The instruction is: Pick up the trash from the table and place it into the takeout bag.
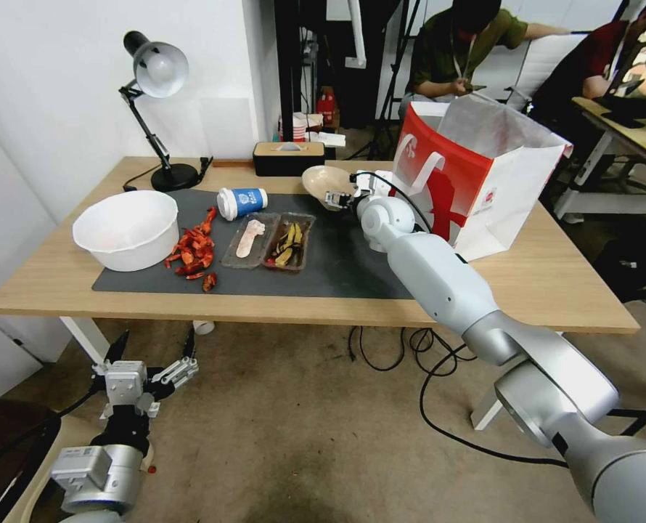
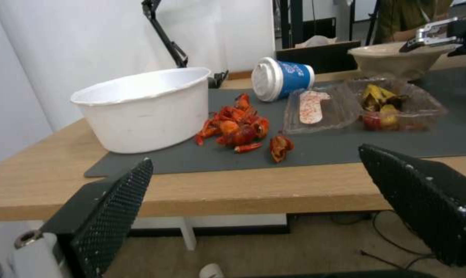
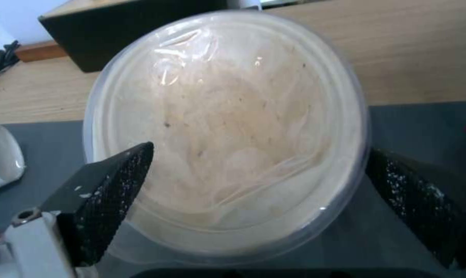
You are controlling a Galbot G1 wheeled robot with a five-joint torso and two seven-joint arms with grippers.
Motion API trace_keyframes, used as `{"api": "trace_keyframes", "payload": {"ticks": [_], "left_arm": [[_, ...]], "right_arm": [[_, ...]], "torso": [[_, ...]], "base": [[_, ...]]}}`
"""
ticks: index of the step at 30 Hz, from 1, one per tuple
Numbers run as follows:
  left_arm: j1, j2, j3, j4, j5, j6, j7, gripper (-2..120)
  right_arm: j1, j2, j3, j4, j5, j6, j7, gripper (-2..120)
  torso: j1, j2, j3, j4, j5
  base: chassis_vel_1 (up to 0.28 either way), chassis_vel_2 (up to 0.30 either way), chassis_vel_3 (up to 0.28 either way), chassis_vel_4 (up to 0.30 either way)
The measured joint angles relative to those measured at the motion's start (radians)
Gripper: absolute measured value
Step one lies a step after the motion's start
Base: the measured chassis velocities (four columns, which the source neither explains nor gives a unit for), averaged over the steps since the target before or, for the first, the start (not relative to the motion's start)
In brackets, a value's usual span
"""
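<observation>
Beige paper bowl (image 1: 323, 183) at far mat edge, left of takeout bag (image 1: 475, 181), right gripper (image 1: 335, 200) spread open around it, not gripping, left gripper (image 1: 156, 349) open, parked below table (image 1: 555, 290).

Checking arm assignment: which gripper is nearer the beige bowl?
Right. The right gripper is at the beige bowl, its open fingers on either side of the rim. The left gripper hangs open below the table edge, far from it.
</observation>
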Motion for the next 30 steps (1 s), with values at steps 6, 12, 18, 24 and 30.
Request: {"api": "trace_keyframes", "payload": {"ticks": [6, 12, 18, 24, 30], "left_arm": [[0.001, 0.007, -0.007, -0.006, -0.014, 0.0, -0.006, 100], [0.002, 0.009, -0.008, -0.009, -0.019, 0.0, -0.013, 100], [0.001, 0.011, -0.008, -0.012, -0.023, -0.001, -0.015, 100], [-0.002, 0.012, -0.007, -0.013, -0.025, -0.001, -0.015, 100], [-0.003, 0.012, -0.005, -0.015, -0.025, -0.001, -0.015, 100]], "right_arm": [[0.016, 0.028, 0.02, -0.051, -0.005, 0.0, -0.01, 100], [0.035, 0.041, 0.032, -0.077, 0.003, 0.001, -0.021, 96], [0.027, 0.043, 0.036, -0.072, 0.015, -0.002, -0.005, 80], [-0.004, 0.026, 0.019, -0.025, 0.026, -0.006, 0.031, 52], [-0.015, 0.013, 0.001, 0.007, 0.031, -0.014, 0.06, 32]], "torso": [[0.0, 0.0, 0.0, 0.0, 0.0001], [0.0, 0.0, 0.0, 0.0, 0.0], [0.0, 0.0, 0.0, 0.0, 0.0001], [0.0, 0.0, 0.0, -0.0001, 0.0001], [0.0, 0.0, 0.0, 0.0, 0.0001]], "base": [[0.0, 0.0, 0.0, 0.0], [0.0, 0.0, 0.0, 0.0], [0.0, 0.0, 0.0, 0.0], [0.0, 0.0, 0.0, 0.0], [0.0, 0.0, 0.0, 0.0]]}}
